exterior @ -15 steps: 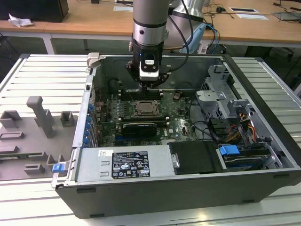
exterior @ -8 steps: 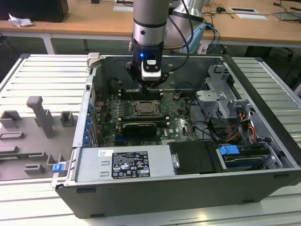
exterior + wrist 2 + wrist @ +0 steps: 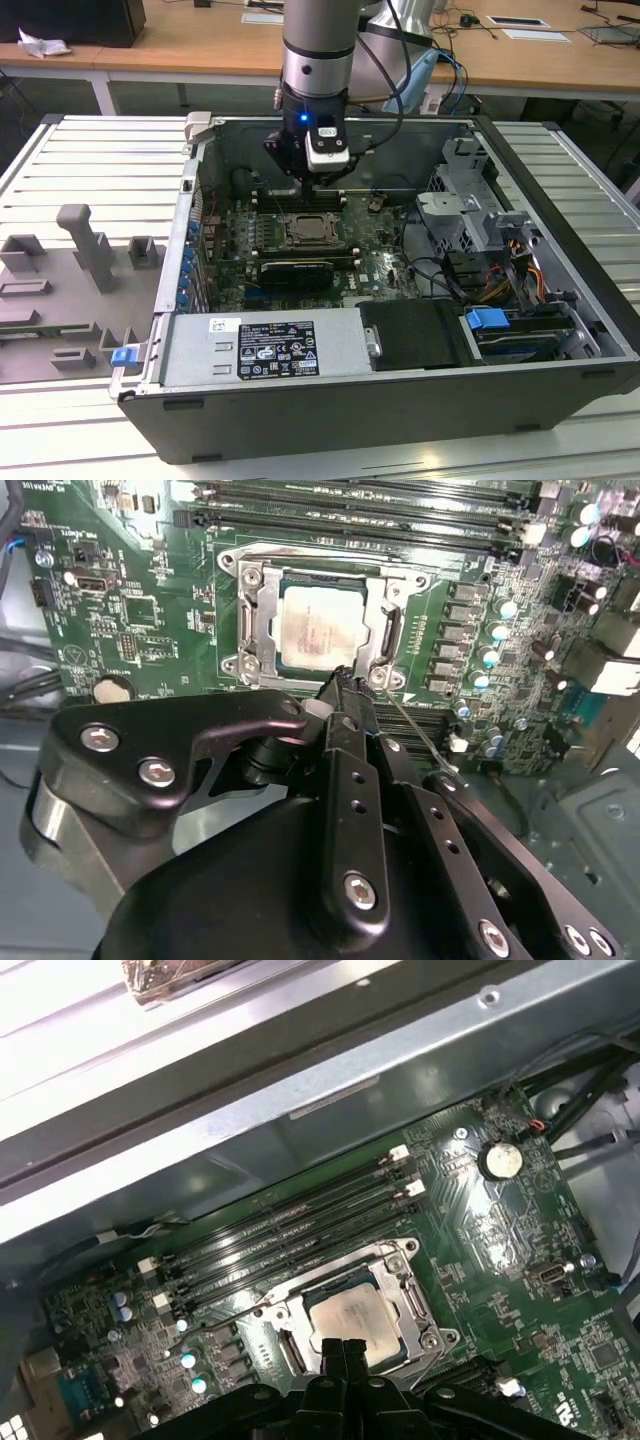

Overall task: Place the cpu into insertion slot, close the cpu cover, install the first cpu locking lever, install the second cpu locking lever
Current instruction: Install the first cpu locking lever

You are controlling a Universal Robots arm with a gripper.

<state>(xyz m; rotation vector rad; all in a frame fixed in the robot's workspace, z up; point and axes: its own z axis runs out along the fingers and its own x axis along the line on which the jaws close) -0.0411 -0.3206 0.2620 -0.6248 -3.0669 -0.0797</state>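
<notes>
cpu point(image 3: 318, 630) lies in insertion slot point(image 3: 330, 577), cpu cover point(image 3: 252, 620) down over it | gripper point(image 3: 345, 680), pinched together, at the socket's corner | thin locking lever point(image 3: 415, 735) likely stiff, springy: press near its free end

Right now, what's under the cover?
The cpu shows through the window in the cover, lying flat. Whatever lies beneath the cpu is hidden, and the pincer covers part of one edge.

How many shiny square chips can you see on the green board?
1: the cpu lies in the middle of the motherboard, right beside the tip of the pincer. The arm may hide others.
</notes>
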